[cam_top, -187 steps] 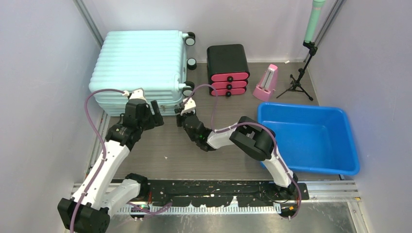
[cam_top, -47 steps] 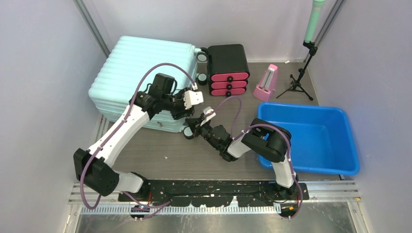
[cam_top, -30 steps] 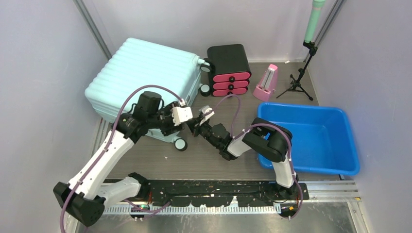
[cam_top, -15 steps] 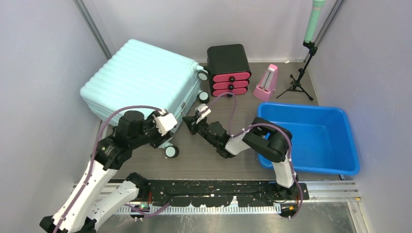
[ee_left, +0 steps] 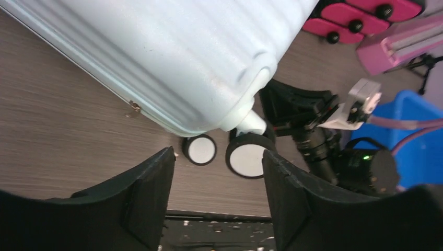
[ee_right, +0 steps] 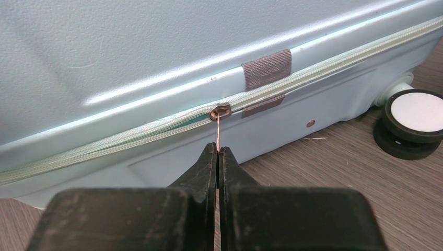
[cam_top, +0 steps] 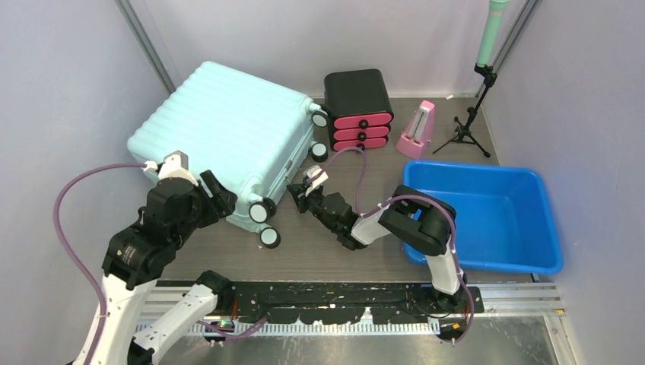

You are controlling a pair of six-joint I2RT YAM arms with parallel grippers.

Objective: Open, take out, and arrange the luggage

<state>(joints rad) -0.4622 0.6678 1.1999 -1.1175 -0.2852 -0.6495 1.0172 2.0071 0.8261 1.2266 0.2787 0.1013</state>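
The luggage (cam_top: 228, 125) is a pale mint-green ribbed suitcase lying flat and turned at an angle, with its black wheels (cam_top: 264, 211) toward the front. It is partly unzipped. My right gripper (ee_right: 218, 151) is shut on the thin zipper pull (ee_right: 218, 132) hanging from the slider (ee_right: 219, 111) on the suitcase's side (ee_right: 156, 63). In the top view my right gripper (cam_top: 297, 198) sits low against that side. My left gripper (cam_top: 215, 199) is open and empty beside the suitcase's near edge. Its fingers (ee_left: 151, 198) frame two wheels (ee_left: 246, 159) below the suitcase corner (ee_left: 172, 57).
A black drawer box with pink drawers (cam_top: 357, 106) stands right of the suitcase, close to its rear wheels. A pink metronome (cam_top: 417, 131), a tripod with a green pole (cam_top: 475, 99) and a blue tub (cam_top: 479, 217) are on the right. Walls close in on the left.
The suitcase has been swung round so its wheel end points forward. My left gripper has let go of it and drawn back to the near left. The right gripper stays on the zipper.
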